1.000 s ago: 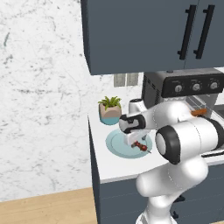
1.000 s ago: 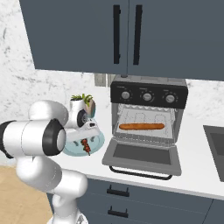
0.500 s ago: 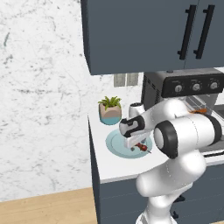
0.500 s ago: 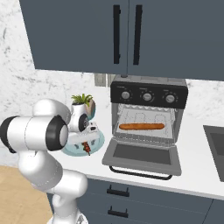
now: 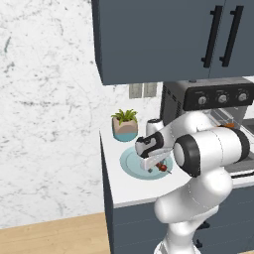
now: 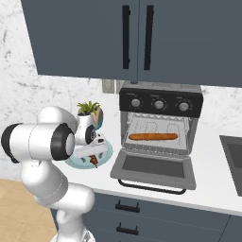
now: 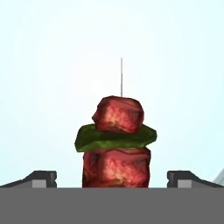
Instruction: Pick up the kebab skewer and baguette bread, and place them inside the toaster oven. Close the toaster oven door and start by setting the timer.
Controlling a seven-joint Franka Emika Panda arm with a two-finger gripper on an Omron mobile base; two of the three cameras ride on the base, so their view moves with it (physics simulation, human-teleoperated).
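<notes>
**Open gripper low over the skewer on the plate**

The white arm folds forward from the base, its big dark-jointed elbow bulking in front of the counter edge, and the wrist bends down so the hand points at the pale blue plate [image 5: 130, 162] on the white counter [image 6: 208, 184]. The gripper [image 5: 155, 167] sits right above the plate, close to the kebab skewer [image 7: 117, 140].

In the hand view the skewer runs up the middle of the picture: a red-brown meat chunk at the bottom, a green slice above it, another meat chunk, then the bare thin stick. The two dark fingertips [image 7: 40, 178] stand wide apart, one at each side of the skewer, with clear space between each and the meat; the jaws are fully spread and grip nothing. The skewer lies on the plate [image 6: 105, 152], its red end showing just under the hand [image 6: 93, 160].

The baguette bread [image 6: 153, 137] lies across the wire rack inside the toaster oven [image 6: 160, 101]. The toaster oven door [image 6: 153, 166] hangs dropped open and flat. A small potted plant [image 5: 125, 125] stands behind the plate.
</notes>
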